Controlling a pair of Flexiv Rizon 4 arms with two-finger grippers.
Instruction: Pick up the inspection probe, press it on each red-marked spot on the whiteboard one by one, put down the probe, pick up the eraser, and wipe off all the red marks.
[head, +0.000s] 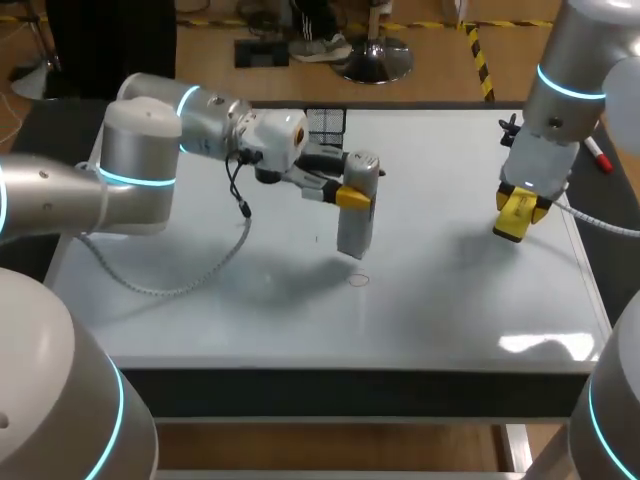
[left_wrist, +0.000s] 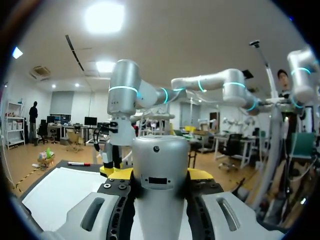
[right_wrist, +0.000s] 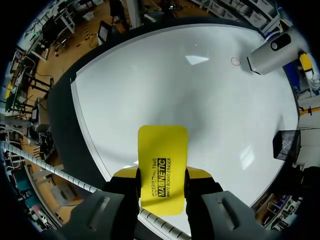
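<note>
The inspection probe (head: 357, 215), a grey cylinder, hangs upright over the middle of the whiteboard (head: 300, 320). My left gripper (head: 352, 197) is shut on its upper part. Its lower end is just above a small red ring mark (head: 358, 280). In the left wrist view the probe (left_wrist: 162, 170) fills the space between the yellow tips of the left gripper (left_wrist: 160, 175). My right gripper (head: 518, 212) is above the board's right side, shut on the yellow eraser (head: 512, 224). The right wrist view shows the eraser (right_wrist: 162, 150) between the fingers of the right gripper (right_wrist: 161, 175), with the probe (right_wrist: 270, 52) and red ring (right_wrist: 235, 61) far ahead.
A black holder (head: 325, 125) stands at the board's far edge, also seen in the right wrist view as a black holder (right_wrist: 286, 144). A red marker pen (head: 598, 153) lies on the dark table beyond the board's right edge.
</note>
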